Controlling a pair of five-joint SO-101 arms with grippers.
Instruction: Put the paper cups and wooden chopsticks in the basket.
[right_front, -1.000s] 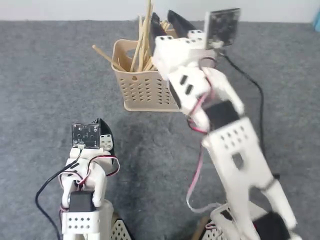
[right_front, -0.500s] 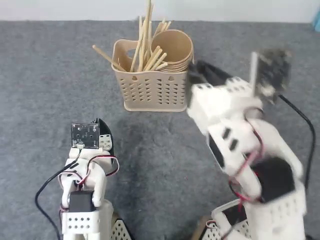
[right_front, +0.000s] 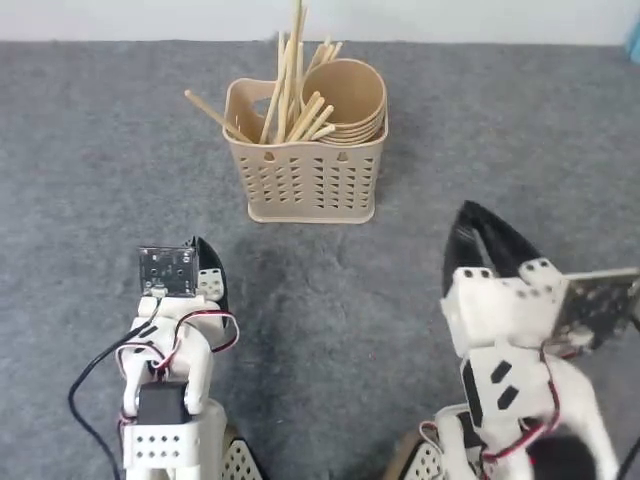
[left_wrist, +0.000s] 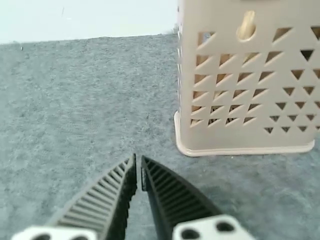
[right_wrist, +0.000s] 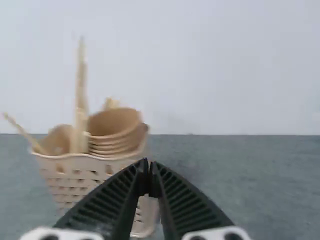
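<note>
**High view.** The left gripper (right_front: 208, 268), at 7 o'clock, was seen closed on nothing. At 12 o'clock the basket (right_front: 310, 180) was shown holding the wooden chopsticks (right_front: 285, 95), leaned upright at its 9 o'clock side, and the nested paper cups (right_front: 355, 95) at its 3 o'clock side. The wooden chopsticks were judged light, stiff and slippery, best pinched mid-length. The paper cups were judged light and crushable, best taken by the rim. The right gripper (right_front: 478, 232), at 5 o'clock, was likewise closed and empty.
</note>
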